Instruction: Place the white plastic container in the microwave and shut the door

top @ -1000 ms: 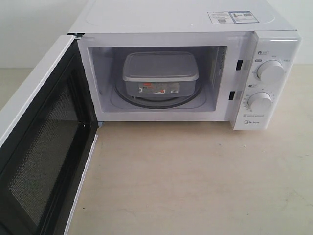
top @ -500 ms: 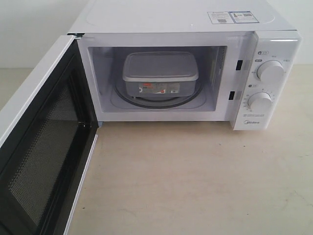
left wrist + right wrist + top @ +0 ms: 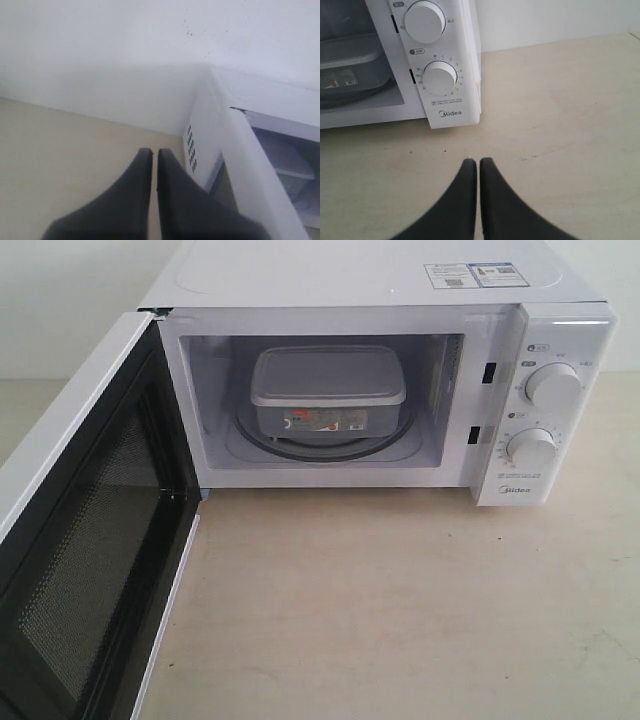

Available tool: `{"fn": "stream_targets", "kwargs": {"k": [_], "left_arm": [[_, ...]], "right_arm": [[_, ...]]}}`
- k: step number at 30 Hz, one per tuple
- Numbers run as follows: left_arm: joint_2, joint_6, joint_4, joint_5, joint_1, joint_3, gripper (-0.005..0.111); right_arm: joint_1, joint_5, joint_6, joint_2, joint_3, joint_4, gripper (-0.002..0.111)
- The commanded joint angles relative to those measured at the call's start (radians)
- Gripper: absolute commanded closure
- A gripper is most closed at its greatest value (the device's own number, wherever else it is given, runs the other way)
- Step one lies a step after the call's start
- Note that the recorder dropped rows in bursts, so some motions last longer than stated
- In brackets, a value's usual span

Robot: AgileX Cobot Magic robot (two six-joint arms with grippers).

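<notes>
The white plastic container (image 3: pixel 327 390) sits on the glass turntable inside the white microwave (image 3: pixel 545 410), its red-white label facing out. The door (image 3: pixel 85 540) stands swung wide open to the left, black mesh inner side showing. Neither gripper shows in the exterior view. In the left wrist view my left gripper (image 3: pixel 154 152) is shut and empty, hovering beside the microwave's vented side wall (image 3: pixel 200 140), behind the open door's edge (image 3: pixel 260 175). In the right wrist view my right gripper (image 3: pixel 478 162) is shut and empty above the table, in front of the dial panel (image 3: pixel 440 80); the container (image 3: pixel 350 70) shows inside.
The beige tabletop (image 3: pixel 400 610) stretches in front of the microwave. A white wall (image 3: pixel 100 60) stands behind the microwave. Two round dials (image 3: pixel 553 385) are on the right panel, and stickers (image 3: pixel 475 275) lie on top.
</notes>
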Motion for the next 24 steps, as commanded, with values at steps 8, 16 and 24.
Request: {"fn": "stream_targets", "kwargs": {"k": [8,16,24], "left_arm": [[0.02,-0.014,-0.213,0.153,0.001,-0.143,0.102],[0.441,0.086,-0.166,0.298,0.001,-0.216,0.102],[0.986,0.602,-0.463,0.499,0.001,-0.294,0.102]], "right_arm": [[0.002,-0.001,0.0,-0.004,-0.001,-0.001,0.108],[0.002,0.002,0.0,-0.004,-0.001,-0.001,0.108],[0.002,0.002,0.0,-0.004,-0.001,-0.001,0.108]]}}
